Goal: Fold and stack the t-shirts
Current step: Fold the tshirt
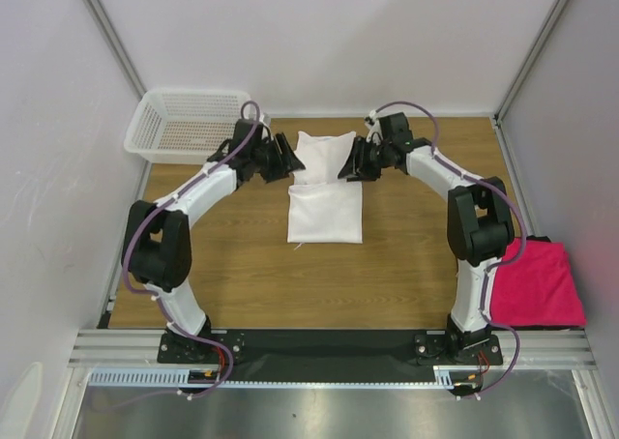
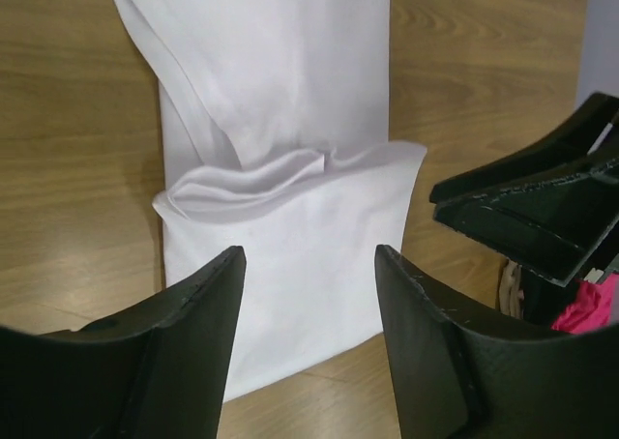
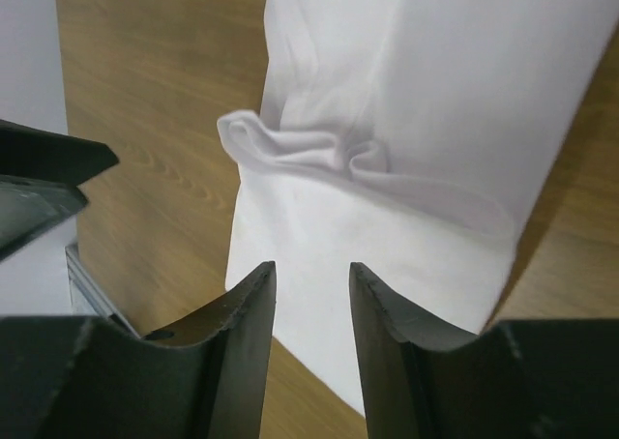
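**White t-shirt lying part-folded mid-counter, both tools standing open at its far end**

The white t-shirt is lying flat on the wooden counter, about midway between the two arms and toward the far side. In the overhead view it is showing as two stacked panels: a squarish near panel and a narrower far panel, with a crease running across where they meet. In both wrist views that crease is puffing up into a soft rolled ridge with a few wrinkles, and the cloth on either side of it is lying smooth.

The left tool is sitting just beside the shirt's left edge at the far panel. Its fingers are standing wide apart, with nothing between them; the white cloth is showing in the gap, beyond the tips. The right tool is sitting opposite, at the shirt's right edge. Its fingers are parted too, by a narrower gap, and are clamping nothing. The two tools are facing each other across the far panel, each one's dark tips showing at the edge of the other's wrist view.

The magenta-pink t-shirt is lying folded at the right near corner, well apart from the white one, behind the right arm's base. The white mesh basket is resting at the far left corner, overhanging the counter's edge.
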Controlling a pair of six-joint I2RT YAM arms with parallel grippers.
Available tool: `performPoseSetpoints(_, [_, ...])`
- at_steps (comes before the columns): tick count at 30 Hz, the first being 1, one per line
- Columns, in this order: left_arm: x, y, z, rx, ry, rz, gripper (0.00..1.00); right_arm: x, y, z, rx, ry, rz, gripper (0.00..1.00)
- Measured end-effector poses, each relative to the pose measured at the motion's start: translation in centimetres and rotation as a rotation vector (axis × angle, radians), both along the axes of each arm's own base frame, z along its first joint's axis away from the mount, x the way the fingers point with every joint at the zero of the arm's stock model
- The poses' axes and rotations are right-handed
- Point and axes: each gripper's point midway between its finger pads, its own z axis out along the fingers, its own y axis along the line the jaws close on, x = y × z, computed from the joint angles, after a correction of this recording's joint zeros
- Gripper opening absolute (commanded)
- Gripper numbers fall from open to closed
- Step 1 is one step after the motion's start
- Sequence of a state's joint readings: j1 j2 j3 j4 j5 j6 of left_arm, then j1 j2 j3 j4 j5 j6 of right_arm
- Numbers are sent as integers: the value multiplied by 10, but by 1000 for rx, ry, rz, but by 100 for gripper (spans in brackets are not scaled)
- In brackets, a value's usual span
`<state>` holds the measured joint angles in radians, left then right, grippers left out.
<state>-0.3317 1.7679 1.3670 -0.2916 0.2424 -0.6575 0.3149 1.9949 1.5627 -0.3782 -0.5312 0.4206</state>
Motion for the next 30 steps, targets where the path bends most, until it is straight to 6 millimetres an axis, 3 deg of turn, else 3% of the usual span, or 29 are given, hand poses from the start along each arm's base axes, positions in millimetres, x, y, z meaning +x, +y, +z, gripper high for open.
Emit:
performPoseSetpoints(3, [-15, -10, -19, -39, 22, -43, 58, -15, 11, -10, 6, 30, 34, 39])
performPoseSetpoints(7, [-26, -19, -40, -80, 43, -67, 56, -18, 14, -21, 4, 41, 44, 38])
performPoseSetpoints(18, [-1, -35, -80, -113, 65, -63, 52, 4, 5, -55, -7, 43, -6, 35])
performPoseSetpoints(30, [33, -45, -95, -111, 48, -58, 51, 21, -4, -84, -13, 69, -58, 33])
